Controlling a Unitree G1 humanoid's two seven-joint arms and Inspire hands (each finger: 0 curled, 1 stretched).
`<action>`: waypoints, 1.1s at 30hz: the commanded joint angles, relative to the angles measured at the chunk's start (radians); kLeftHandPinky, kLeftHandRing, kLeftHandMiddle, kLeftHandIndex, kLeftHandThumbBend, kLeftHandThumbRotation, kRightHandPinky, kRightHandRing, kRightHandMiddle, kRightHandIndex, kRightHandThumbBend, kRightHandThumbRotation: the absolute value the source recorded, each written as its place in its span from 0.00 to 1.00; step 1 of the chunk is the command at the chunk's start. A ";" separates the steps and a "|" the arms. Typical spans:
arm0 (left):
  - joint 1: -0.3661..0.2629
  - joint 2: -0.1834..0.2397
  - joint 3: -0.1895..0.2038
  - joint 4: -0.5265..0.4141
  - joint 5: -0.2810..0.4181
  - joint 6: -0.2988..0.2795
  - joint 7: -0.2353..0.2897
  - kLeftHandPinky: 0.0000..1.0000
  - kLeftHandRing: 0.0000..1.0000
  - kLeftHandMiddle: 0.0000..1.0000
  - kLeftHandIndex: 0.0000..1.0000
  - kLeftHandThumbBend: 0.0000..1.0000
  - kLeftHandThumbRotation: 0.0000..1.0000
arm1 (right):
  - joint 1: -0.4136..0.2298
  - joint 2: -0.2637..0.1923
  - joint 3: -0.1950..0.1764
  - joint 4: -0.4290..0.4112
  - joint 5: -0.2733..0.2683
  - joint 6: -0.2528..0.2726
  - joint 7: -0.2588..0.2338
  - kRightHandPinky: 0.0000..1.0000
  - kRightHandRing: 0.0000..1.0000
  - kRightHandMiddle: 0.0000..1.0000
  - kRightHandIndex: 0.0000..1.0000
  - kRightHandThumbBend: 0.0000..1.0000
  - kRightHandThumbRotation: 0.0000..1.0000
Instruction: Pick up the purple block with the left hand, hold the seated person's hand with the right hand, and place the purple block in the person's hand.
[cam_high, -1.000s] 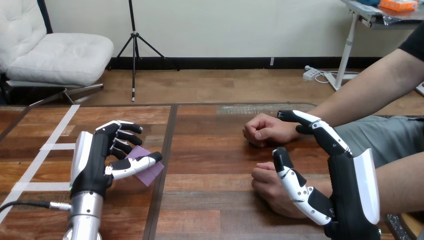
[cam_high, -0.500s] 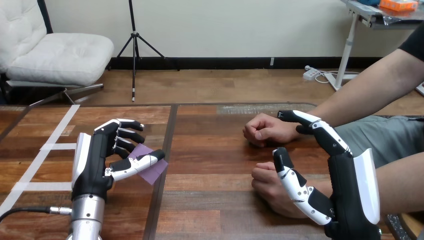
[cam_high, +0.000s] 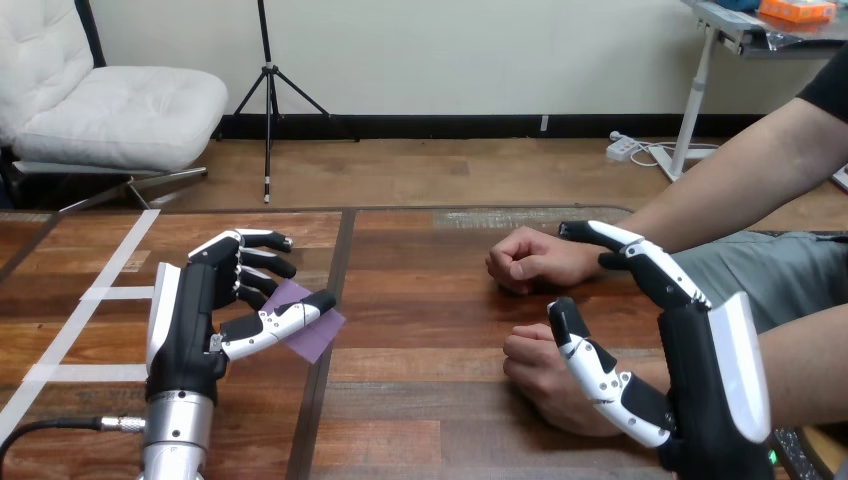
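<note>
head view
left hand: fingers curled behind the purple block, thumb laid across its front face; it looks pinched between them.
purple block: in the left hand, over the left part of the tabletop, well apart from the person; whether it is clear of the wood i cannot tell.
block handling: looks thin, flat, light and stiff; probably best pinched across its two broad faces, with an edge left free for the handover.
right hand: spread, fingers partly bent, holding nothing; thumb just beside the person's nearer hand, fingers over the wrist of the person's farther hand.
person's hands: both closed fists resting on the tabletop; a palm must open to take the block.
</note>
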 joint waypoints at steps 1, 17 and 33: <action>-0.005 -0.034 0.026 -0.091 -0.058 -0.030 -0.053 0.33 0.40 0.50 0.57 0.80 0.14 | -0.035 -0.066 -0.031 -0.107 0.004 0.055 0.071 0.75 0.82 0.81 0.79 0.47 0.44; 0.069 -0.090 0.051 -0.217 -0.119 -0.015 -0.139 0.35 0.41 0.50 0.56 0.82 0.10 | 0.014 -0.228 -0.115 -0.357 -0.018 0.344 0.386 0.84 0.89 0.91 0.90 0.65 0.32; 0.132 -0.139 0.057 -0.328 -0.169 0.018 -0.205 0.34 0.41 0.49 0.55 0.84 0.10 | -0.009 -0.364 -0.168 -0.470 -0.135 0.592 0.629 0.90 0.91 0.91 0.90 0.81 0.18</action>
